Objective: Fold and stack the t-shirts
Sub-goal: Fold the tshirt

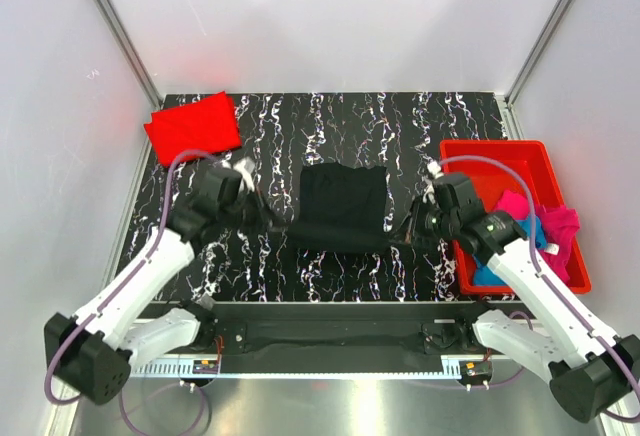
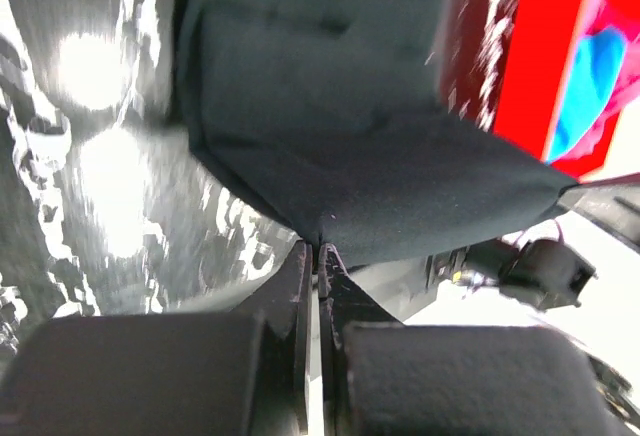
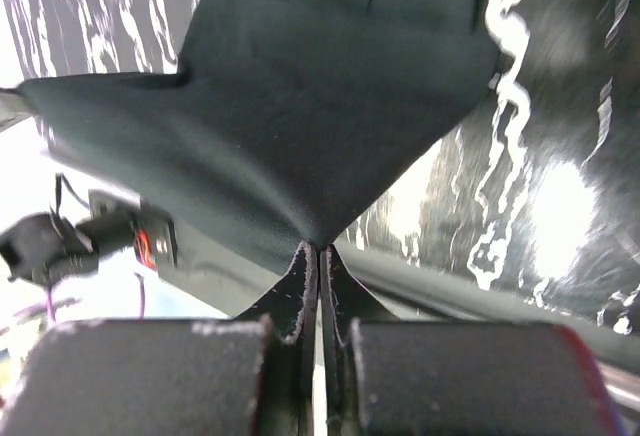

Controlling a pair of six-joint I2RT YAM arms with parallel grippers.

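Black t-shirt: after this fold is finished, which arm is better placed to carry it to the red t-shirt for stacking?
Probably the left. The left gripper pinches a corner of the black t-shirt, and the red t-shirt lies on its side; the right gripper is farther away.

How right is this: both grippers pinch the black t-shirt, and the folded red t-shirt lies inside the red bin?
No: the folded red t-shirt lies on the table's far left corner, not in the red bin, as the top view shows. Left gripper and right gripper pinch the black t-shirt.
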